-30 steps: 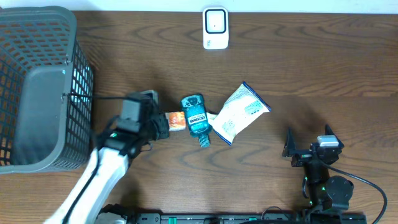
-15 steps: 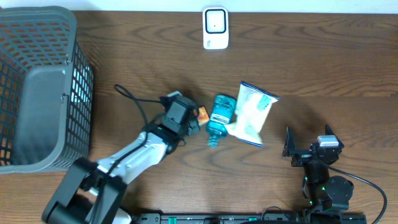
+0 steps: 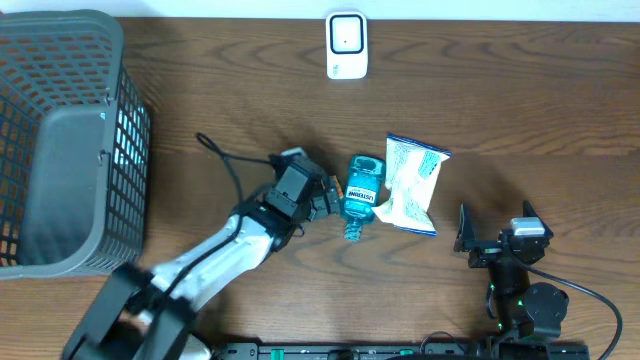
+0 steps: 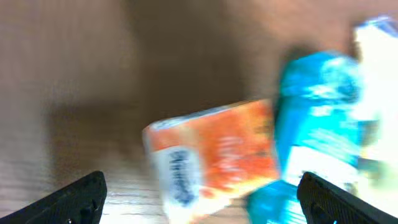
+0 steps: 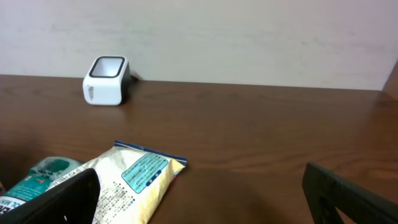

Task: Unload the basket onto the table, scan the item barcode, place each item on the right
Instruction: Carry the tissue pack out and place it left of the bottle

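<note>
Left wrist view: left gripper (image 4: 202,196) jaws apart, orange box (image 4: 211,158) lay between, beside blue bottle (image 4: 317,124). Judged best: clamp box squarely, barcode exposed, carry to scanner (image 3: 346,45) at 12 o'clock. Right gripper (image 5: 202,190) stood apart.

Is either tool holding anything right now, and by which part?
Nothing is held. The left tool is open, with the orange box lying loose on the table in front of it. The right tool is open and empty.

I see a dark brown wood-grain table (image 3: 520,110) running back to a plain off-white wall (image 5: 249,37), lit softly and evenly, with a faint sheen on the wood.
</note>
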